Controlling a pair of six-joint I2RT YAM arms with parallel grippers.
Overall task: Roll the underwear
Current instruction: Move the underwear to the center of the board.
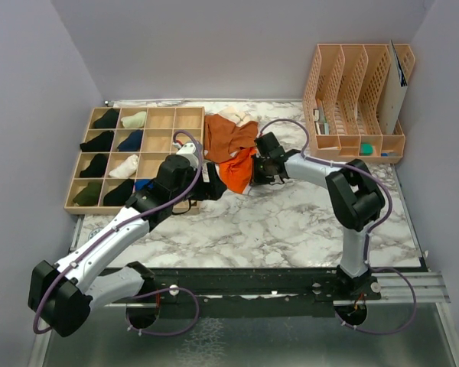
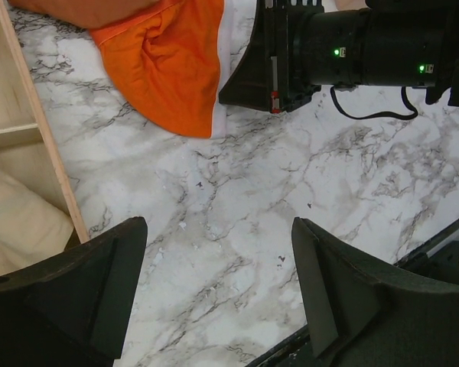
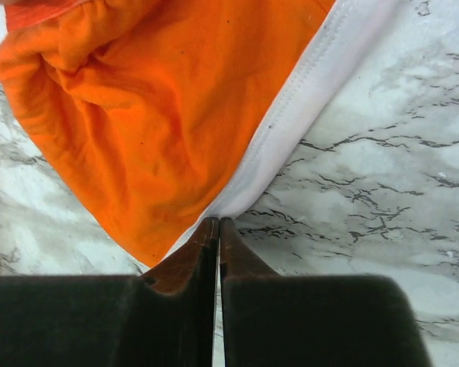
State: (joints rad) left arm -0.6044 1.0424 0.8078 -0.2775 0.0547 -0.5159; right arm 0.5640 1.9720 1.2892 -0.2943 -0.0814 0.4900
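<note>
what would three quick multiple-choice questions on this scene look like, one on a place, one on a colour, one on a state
1. Where do the orange briefs lie?
A) on the marble table beside the wooden tray
B) inside the tray
C) hanging off the table edge

2. What colour is their waistband?
A) black
B) white
C) blue

3. How is the left gripper?
A) shut on cloth
B) shut on nothing
C) open over bare marble

Answers: 1 A, the top view shows them on the marble next to the tray; 2 B, a white band edges the orange cloth; 3 C, its fingers stand wide apart with nothing between.
</note>
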